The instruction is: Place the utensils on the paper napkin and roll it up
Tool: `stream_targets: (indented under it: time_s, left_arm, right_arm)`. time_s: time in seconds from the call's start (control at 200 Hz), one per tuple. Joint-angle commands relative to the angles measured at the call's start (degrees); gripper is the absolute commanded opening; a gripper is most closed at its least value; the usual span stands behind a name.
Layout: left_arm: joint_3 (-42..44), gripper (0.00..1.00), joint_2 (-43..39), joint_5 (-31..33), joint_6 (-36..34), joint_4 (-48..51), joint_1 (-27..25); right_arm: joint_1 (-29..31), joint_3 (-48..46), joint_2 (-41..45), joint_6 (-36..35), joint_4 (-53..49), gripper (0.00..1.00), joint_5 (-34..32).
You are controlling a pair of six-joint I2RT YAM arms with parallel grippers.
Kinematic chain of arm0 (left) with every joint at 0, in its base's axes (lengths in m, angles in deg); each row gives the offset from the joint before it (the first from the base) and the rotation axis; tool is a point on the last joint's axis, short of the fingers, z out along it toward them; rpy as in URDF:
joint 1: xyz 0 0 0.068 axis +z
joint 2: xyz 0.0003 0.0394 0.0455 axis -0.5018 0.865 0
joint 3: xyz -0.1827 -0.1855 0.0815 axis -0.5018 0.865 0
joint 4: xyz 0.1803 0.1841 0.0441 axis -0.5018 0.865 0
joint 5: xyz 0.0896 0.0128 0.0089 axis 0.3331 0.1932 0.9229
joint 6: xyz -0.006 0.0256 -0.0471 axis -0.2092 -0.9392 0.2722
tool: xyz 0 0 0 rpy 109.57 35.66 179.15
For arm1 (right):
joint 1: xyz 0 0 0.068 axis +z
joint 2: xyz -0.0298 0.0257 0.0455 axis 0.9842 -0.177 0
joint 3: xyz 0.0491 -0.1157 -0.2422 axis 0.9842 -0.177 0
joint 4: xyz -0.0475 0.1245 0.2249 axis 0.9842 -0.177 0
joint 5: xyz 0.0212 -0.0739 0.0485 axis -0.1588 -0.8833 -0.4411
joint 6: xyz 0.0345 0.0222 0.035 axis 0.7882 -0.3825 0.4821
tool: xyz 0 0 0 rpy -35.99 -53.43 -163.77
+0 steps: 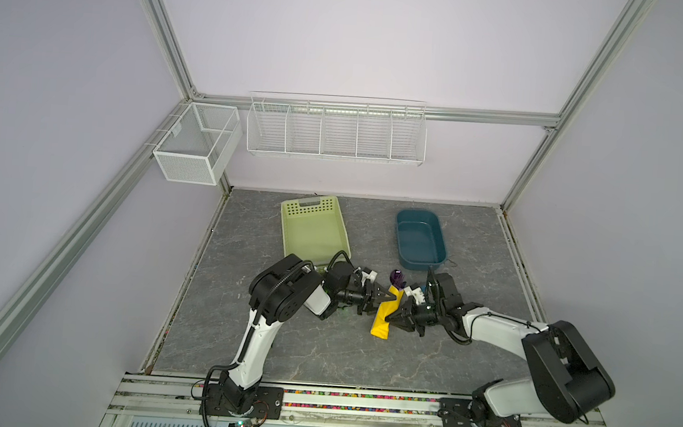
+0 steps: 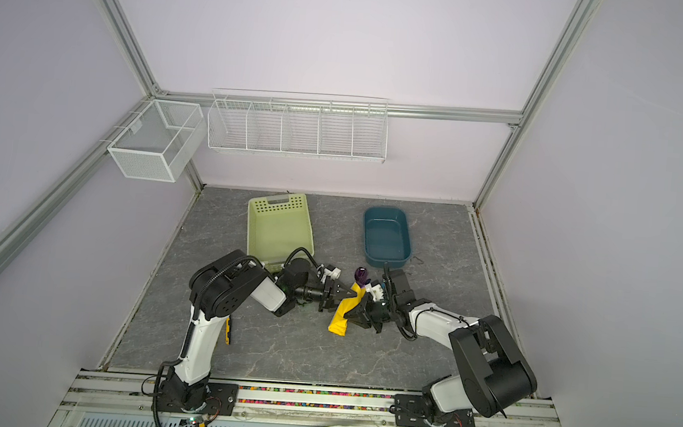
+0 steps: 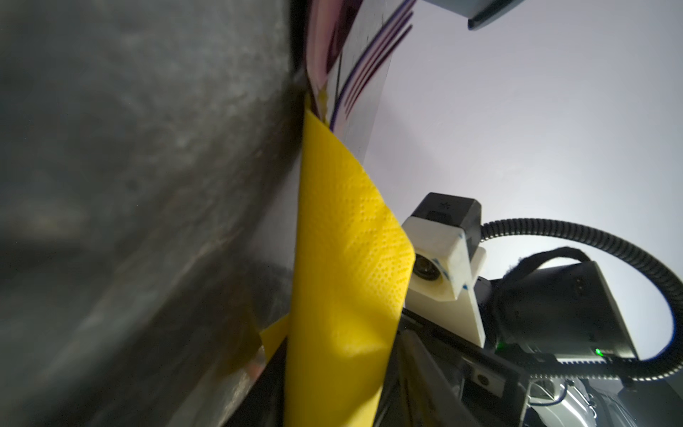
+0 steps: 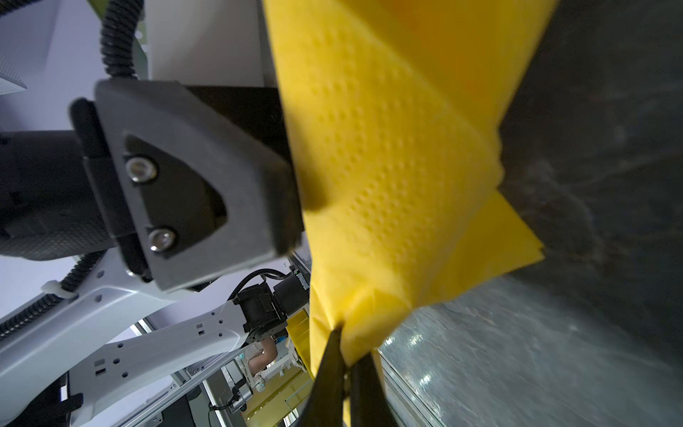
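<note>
Grippers: my left gripper [image 1: 388,296] and right gripper [image 1: 395,318] meet just below the middle of the frame in both top views, one on each side of the paper napkin [image 1: 382,320].
Right grip: closed, its two black fingertips [image 4: 327,369] pinching a crumpled corner of the napkin at the bottom middle of the right wrist view.
Left grip: the napkin runs between my jaws and one gray finger [image 4: 240,148] presses on its side. I cannot tell whether I am clamping it.
Napkin: yellow and dotted, wrapped into a long loose bundle. It lies on the table [image 1: 321,346] near the centre of the frame, slanting from upper right to lower left, with a flat flap [image 4: 510,236] sticking out.
Utensils: the purplish heads of the utensils [image 1: 397,278] poke out of the bundle's upper end. The tines of the fork [image 3: 373,63] show at the top middle of the left wrist view. The handles are hidden in the paper.
Basket: a pale green basket [image 1: 313,229] sits up and left of my grippers, its near edge behind my left arm.
Tub: a blue tub [image 1: 419,239] sits up and right, apart from the napkin.
</note>
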Motion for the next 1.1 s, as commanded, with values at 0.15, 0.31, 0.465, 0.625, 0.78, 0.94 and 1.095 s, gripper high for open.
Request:
stream_targets:
  time_s: [0.15, 0.31, 0.465, 0.625, 0.78, 0.94, 1.095]
  left_arm:
    - [-1.9, 0.31, 0.6, -3.3, 0.2, -3.0, 1.0]
    - [-2.2, 0.22, 0.4, -2.9, 0.3, -3.6, 1.1]
    - [-2.0, 0.14, 0.1, -2.2, 0.5, -4.5, 1.4]
    - [-1.4, 0.09, -0.5, -1.4, 0.6, -5.5, 1.9]
    - [-1.0, 0.05, -1.6, -1.0, 0.4, -6.8, 2.2]
    - [-0.4, 0.0, -3.6, 0.1, -0.1, -7.8, 2.9]
    - [0.0, 0.0, -6.9, 0.6, -3.8, -4.4, 3.7]
  right_arm:
    - [0.1, -0.8, 0.6, -0.7, -0.9, 0.07, 1.3]
    - [0.1, -0.8, 0.4, -0.9, -1.0, 0.07, 1.3]
    - [0.2, -0.9, 0.2, -1.1, -1.2, 0.07, 1.3]
    - [0.1, -0.8, 0.1, -1.7, -1.8, 0.07, 1.2]
    - [0.2, -0.5, 0.0, -2.5, -2.3, 0.07, 1.0]
    - [0.3, -0.2, -0.5, -3.1, -2.5, 0.07, 1.2]
    - [0.3, 1.0, 0.7, -4.5, -5.4, 0.12, 0.5]
